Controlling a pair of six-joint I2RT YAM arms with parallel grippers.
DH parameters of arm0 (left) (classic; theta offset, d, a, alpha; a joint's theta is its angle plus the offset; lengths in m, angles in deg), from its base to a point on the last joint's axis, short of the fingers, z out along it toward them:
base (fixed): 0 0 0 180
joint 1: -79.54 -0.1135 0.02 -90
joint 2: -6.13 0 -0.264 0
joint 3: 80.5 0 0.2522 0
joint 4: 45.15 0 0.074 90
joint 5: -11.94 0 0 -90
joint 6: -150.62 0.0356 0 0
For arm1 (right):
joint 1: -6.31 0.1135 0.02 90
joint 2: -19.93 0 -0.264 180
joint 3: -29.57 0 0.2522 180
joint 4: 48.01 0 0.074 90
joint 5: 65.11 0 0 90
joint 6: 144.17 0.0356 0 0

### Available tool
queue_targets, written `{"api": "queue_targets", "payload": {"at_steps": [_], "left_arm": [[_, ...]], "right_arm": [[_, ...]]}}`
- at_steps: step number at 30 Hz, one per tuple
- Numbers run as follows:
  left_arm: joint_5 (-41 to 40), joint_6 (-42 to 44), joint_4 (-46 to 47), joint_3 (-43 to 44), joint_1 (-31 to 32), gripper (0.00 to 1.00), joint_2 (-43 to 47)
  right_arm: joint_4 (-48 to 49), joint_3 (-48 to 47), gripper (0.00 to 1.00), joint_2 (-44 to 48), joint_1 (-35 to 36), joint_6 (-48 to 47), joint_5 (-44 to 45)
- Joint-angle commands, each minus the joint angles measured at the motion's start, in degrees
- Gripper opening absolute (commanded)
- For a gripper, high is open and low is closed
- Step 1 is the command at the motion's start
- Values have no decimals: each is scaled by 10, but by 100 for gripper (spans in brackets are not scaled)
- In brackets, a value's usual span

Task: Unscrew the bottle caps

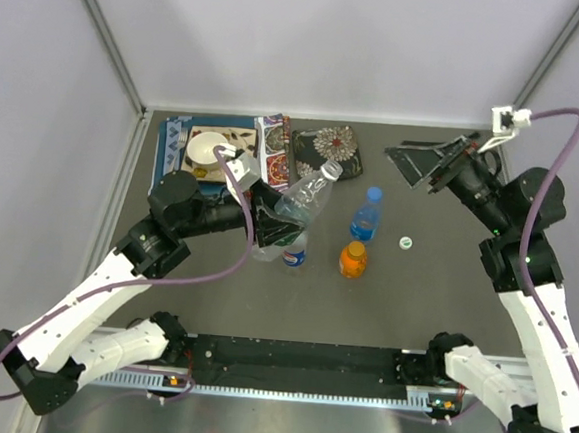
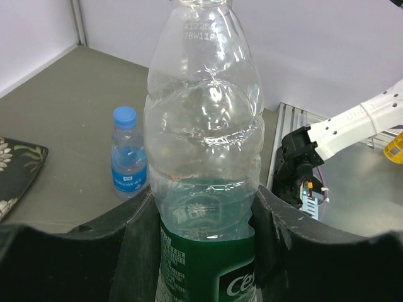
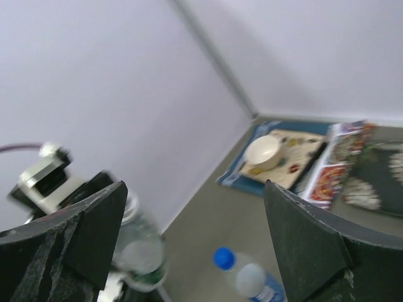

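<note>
My left gripper (image 1: 269, 223) is shut on the clear bottle with the green label (image 1: 306, 193) and holds it tilted above the table. In the left wrist view the jaws (image 2: 204, 195) press on both sides of this bottle (image 2: 201, 145); its neck is cut off at the top. The blue-red label bottle (image 1: 295, 249), the blue-tinted bottle (image 1: 367, 215) and the orange bottle (image 1: 353, 259) stand mid-table. A loose white cap (image 1: 405, 243) lies to their right. My right gripper (image 1: 426, 165) is open and empty, raised at the back right. Its view (image 3: 195, 214) shows the green-label bottle (image 3: 141, 255) and the blue-tinted bottle (image 3: 242, 280) below, blurred.
A blue mat with a white bowl (image 1: 207, 148) lies at the back left. Patterned packets (image 1: 275, 150) and a dark floral pouch (image 1: 330, 145) lie beside it. Grey walls enclose the table at the back and sides.
</note>
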Motion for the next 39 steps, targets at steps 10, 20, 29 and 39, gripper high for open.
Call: {"api": "queue_targets", "payload": {"at_steps": [10, 20, 29, 39], "left_arm": [[27, 6, 12, 75, 9, 47, -50], [27, 7, 9, 84, 13, 47, -64], [26, 12, 7, 85, 16, 48, -68], [13, 22, -2, 97, 15, 58, -70]], "right_arm": [[-18, -106, 92, -73, 138, -44, -91], [-35, -135, 85, -119, 169, -64, -90], [-36, -129, 56, -126, 172, -71, -97], [-50, -136, 0, -126, 172, -73, -111]]}}
